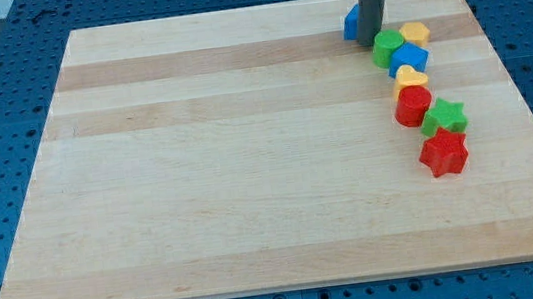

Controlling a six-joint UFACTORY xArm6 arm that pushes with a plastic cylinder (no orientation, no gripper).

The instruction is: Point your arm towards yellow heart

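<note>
The yellow heart [409, 77] lies at the board's right, in a chain of blocks, between a blue block [409, 59] above it and a red cylinder [413, 106] below it. My tip [371, 42] rests on the board up and to the left of the heart, just left of a green block [388, 47]. A blue block [351, 23] sits partly hidden behind the rod on its left. A second yellow block [415, 34] lies right of the green one. The blue block and the green block stand between my tip and the heart.
A green star [443, 116] and a red star [444, 153] continue the chain toward the view's bottom. The wooden board [229, 174] lies on a blue perforated table [1, 119]. The board's right edge is near the chain.
</note>
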